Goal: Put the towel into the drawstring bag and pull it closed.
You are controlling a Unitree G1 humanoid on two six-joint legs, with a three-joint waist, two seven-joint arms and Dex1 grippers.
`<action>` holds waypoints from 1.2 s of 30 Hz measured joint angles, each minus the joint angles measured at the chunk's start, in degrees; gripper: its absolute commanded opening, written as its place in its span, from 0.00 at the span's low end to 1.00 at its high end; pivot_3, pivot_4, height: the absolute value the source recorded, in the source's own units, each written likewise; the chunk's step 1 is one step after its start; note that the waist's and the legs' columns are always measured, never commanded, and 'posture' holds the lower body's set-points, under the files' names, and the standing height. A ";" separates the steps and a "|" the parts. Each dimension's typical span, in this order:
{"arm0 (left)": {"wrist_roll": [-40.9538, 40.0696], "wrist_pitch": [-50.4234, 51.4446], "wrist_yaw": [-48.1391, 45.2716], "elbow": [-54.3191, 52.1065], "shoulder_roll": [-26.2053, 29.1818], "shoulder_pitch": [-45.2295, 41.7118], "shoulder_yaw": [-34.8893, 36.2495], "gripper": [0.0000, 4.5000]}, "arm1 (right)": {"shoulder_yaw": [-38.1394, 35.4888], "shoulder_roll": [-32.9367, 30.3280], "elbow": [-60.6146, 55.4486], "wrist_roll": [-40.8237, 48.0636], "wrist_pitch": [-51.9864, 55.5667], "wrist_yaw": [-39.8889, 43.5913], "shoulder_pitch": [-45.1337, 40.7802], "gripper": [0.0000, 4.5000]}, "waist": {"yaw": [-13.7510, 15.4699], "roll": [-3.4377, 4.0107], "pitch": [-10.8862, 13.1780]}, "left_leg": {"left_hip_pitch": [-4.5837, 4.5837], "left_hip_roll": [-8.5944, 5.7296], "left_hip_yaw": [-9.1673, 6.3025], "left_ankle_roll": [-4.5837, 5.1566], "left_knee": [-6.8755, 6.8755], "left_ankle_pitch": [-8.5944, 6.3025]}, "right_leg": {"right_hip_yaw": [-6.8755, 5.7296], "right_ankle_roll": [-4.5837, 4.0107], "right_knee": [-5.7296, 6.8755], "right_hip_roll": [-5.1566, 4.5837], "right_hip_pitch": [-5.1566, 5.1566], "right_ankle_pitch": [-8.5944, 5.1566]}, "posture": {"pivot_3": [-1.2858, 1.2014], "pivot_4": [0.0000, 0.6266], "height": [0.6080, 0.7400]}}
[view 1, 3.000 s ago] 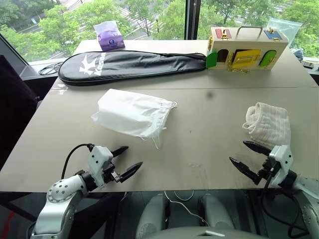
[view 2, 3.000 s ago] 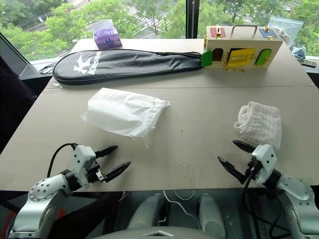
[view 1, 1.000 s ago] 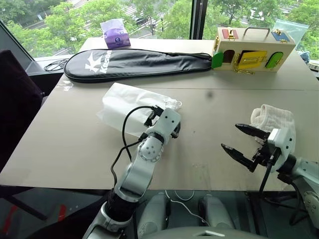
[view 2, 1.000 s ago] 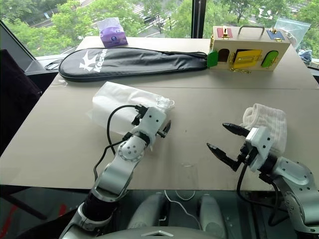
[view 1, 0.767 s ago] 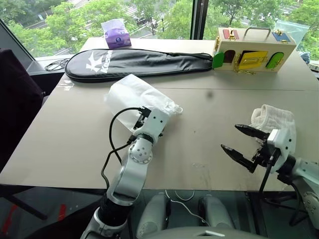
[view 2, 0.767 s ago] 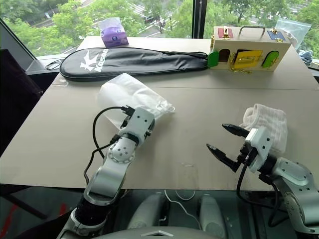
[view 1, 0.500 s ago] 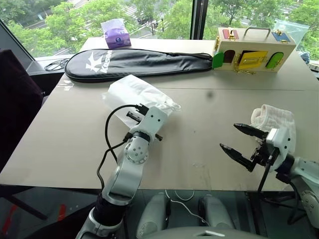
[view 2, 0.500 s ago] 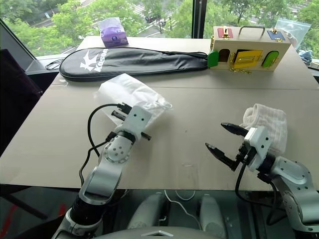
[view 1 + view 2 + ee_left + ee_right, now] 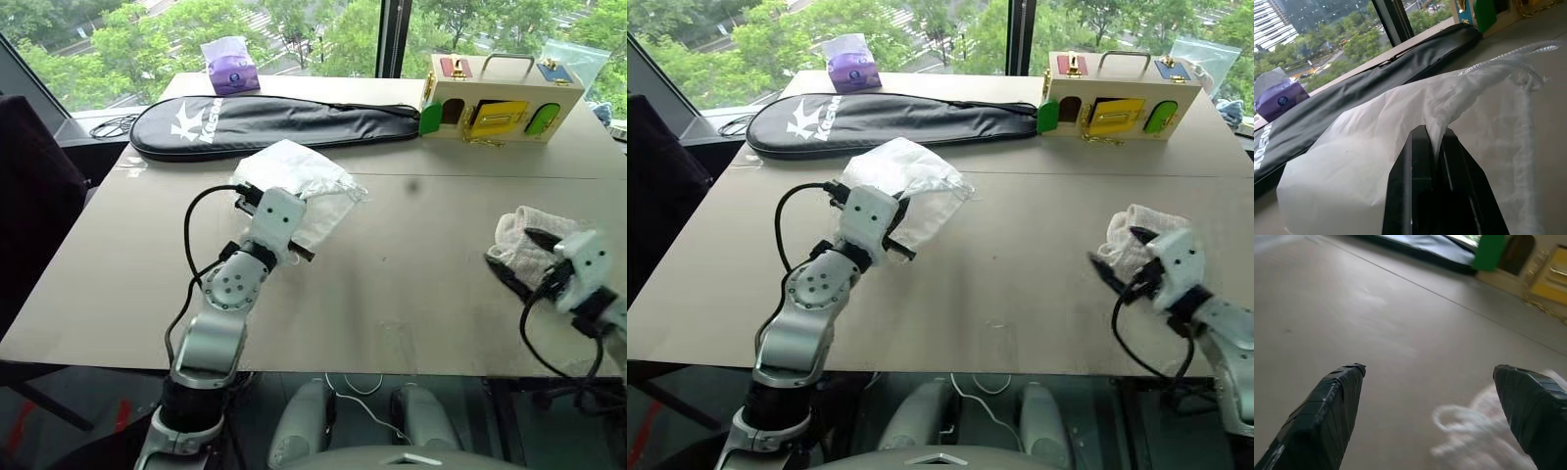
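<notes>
A broad grey-beige desk [image 9: 411, 284] carries everything, a thin seam line crossing it from side to side. Along its far part lies a long black fabric racket cover [image 9: 274, 119] with white lettering, zipped shut, its narrow end reaching toward the far right. Just beyond that end, near the far right corner, stands a pale wooden box [image 9: 502, 93] with a metal handle on top and coloured little doors, green and yellow, on its front. At the far edge, behind the cover's wide end, sits a purple tissue pack [image 9: 229, 67]. A clear plastic bag [image 9: 561, 54] shows behind the wooden box.
</notes>
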 measured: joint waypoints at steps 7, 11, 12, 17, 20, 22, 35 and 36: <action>-6.84 -2.49 -4.52 10.68 2.24 -4.62 6.05 0.02 | -8.63 0.64 6.15 8.63 16.15 -5.92 -5.16 1.00 | -0.12 0.00 0.01 | 0.00 0.00 0.02 0.02 0.09 -0.01 | 0.01 0.08 0.11 0.06 0.01 0.04 | 0.52 0.24 1.00; -9.19 -1.46 -7.18 14.81 3.67 -10.93 6.96 0.02 | -10.81 0.64 14.92 10.86 22.70 -8.43 -9.38 1.00 | -0.12 0.00 0.02 | -0.02 -0.04 0.08 0.11 0.19 -0.06 | 0.04 0.22 0.09 0.06 0.05 0.12 | 0.52 0.24 1.00; -9.34 -1.46 -7.60 14.95 3.98 -11.48 6.95 0.02 | -11.25 0.64 16.02 11.37 23.67 -8.46 -9.77 1.00 | -0.14 0.00 0.02 | -0.02 -0.03 0.09 0.11 0.18 -0.06 | 0.04 0.22 0.09 0.06 0.05 0.12 | 0.52 0.24 1.00; -10.26 -1.59 -10.29 18.41 5.58 -15.38 6.53 0.02 | -13.13 0.70 20.60 16.38 31.99 -7.75 -12.66 1.00 | -0.43 -0.01 0.01 | 0.04 0.02 0.08 0.12 0.17 -0.06 | 0.06 0.22 0.15 0.16 0.06 0.12 | 0.52 0.24 1.00; -10.66 -1.63 -10.74 19.95 5.72 -17.25 6.47 0.02 | -13.37 1.28 20.55 18.49 35.60 -7.70 -14.05 1.00 | -0.67 -0.10 -0.01 | 0.04 0.07 0.08 0.12 0.17 -0.06 | 0.07 0.22 0.14 0.20 0.06 0.12 | 0.52 0.24 1.00; -11.10 -1.56 -11.09 20.67 5.77 -18.41 6.46 0.02 | -13.39 2.52 19.79 20.40 38.16 -7.68 -15.11 1.00 | -1.19 -0.27 -0.07 | 0.06 0.11 0.06 0.11 0.17 -0.06 | 0.07 0.22 0.15 0.24 0.07 0.12 | 0.52 0.24 1.00; -11.29 -1.33 -11.52 23.64 5.15 -21.50 5.19 0.00 | -13.46 13.21 21.90 27.53 44.44 -8.78 -24.05 0.87 | -3.30 -0.41 -0.08 | 0.15 0.25 0.16 0.11 0.17 -0.07 | 0.19 0.21 0.22 0.38 0.06 0.14 | 0.52 0.24 1.00; -11.29 -1.33 -11.58 23.74 5.11 -21.65 5.13 0.00 | -13.18 13.55 22.27 27.41 44.20 -8.93 -24.38 0.82 | -3.33 -0.41 -0.07 | 0.15 0.25 0.17 0.11 0.17 -0.07 | 0.20 0.21 0.22 0.38 0.06 0.14 | 0.52 0.24 1.00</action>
